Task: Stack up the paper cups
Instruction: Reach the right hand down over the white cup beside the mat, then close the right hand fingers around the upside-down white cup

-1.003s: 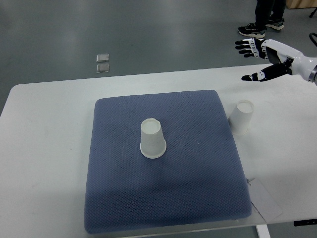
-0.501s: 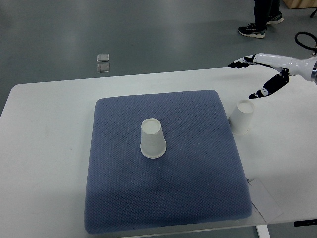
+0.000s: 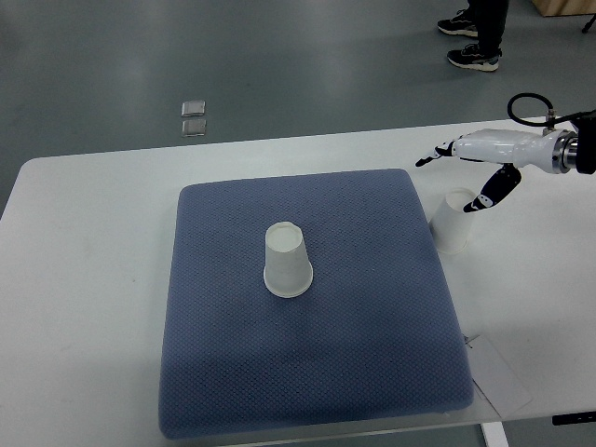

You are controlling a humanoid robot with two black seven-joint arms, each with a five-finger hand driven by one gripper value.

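Right hand has been lowered from above the table's far edge to just over the cup beside the blue mat; fingers spread, nothing held. Second cup is left upside down mid-mat. A grasp has not yet begun.

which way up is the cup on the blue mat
Upside down. The paper cup on the blue mat stands with its wide mouth down against the mat and its narrow closed base facing up.

Only the pad edge crowds the right cup.
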